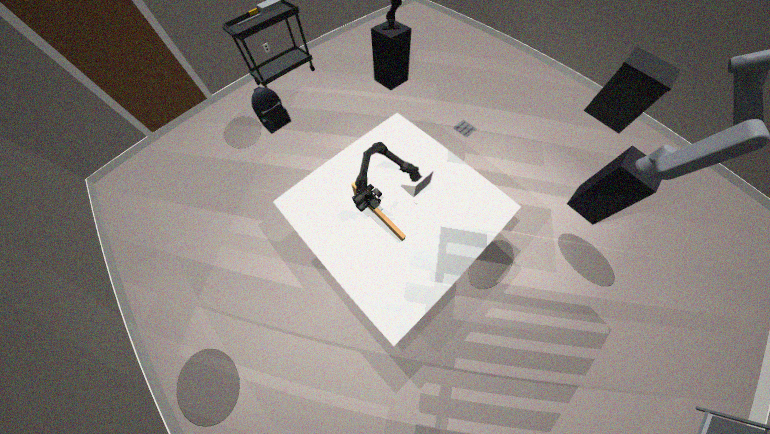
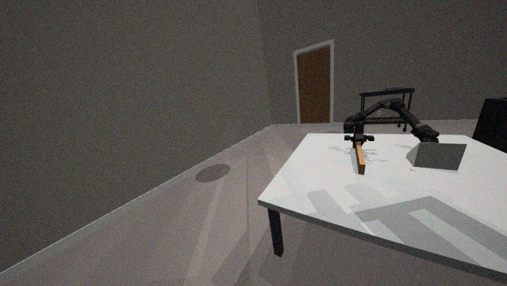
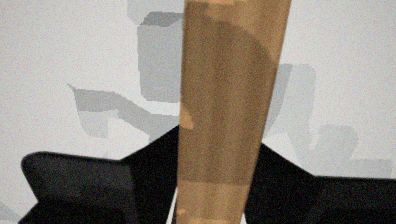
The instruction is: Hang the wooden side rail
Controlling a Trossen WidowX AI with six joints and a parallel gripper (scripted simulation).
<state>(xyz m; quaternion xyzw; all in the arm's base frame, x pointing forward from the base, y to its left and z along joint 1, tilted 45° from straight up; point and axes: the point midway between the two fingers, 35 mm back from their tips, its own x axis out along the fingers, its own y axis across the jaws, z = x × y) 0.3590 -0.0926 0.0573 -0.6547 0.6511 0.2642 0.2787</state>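
Wooden and brown, our rail (image 1: 389,223) (image 2: 360,154) (image 3: 225,110) is pinched in our end effector (image 1: 367,198) (image 2: 359,143) (image 3: 210,130), its near end pointing five o'clock from above. Grabbing looks done; we can't see the hooks, so hanging and letting go seem left.

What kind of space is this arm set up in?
Probably a robotics lab or test room: a bare white table, a second, grey robot arm near black pedestals, and a utility cart.
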